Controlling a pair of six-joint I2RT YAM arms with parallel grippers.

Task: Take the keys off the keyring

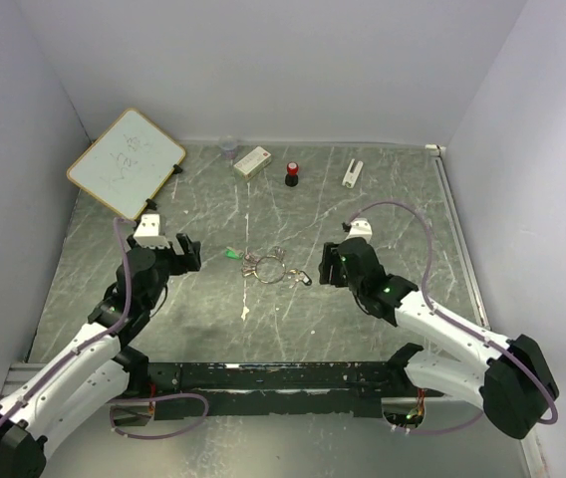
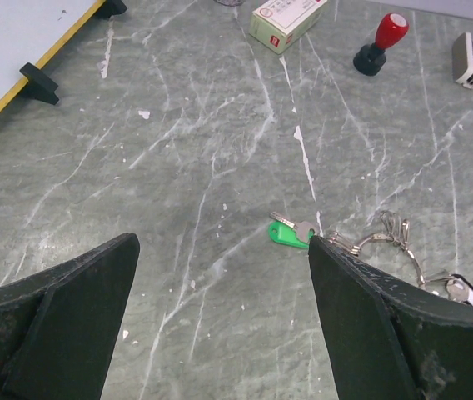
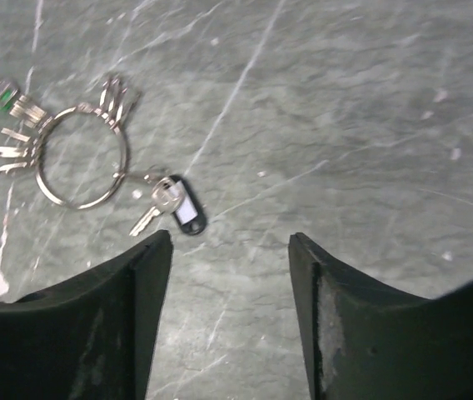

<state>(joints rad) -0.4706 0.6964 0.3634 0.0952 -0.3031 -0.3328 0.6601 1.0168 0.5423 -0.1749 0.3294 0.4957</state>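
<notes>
Grey-green marbled tabletop, white-veined, boxed in by pale walls on three sides. Near the middle, lying flat: the keyring — thin silver loops linked together, with several small plain metal keys fanned along the left rim of the largest loop. At the bunch's far-left end, a green tag with a silver key, pointing away from the ring. At the right end, a black tag with a pale window in it, side by side with a bare silver key, both hooked to the big loop by a smaller link. Just left of the bunch, the left gripper, spread wide and clasping nothing; from its own wrist camera, right fingertip overlapping the near edge of the ring, but not touching it. Just right of the black tag, the right gripper, about half open and likewise empty — only bare stone between the two dark fingers in the wrist view, with the bunch up and to the left of them. Along the back edge, well apart from the keys: a whiteboard in the far-left corner, then a white box, a red-and-black knob and a small white object.
</notes>
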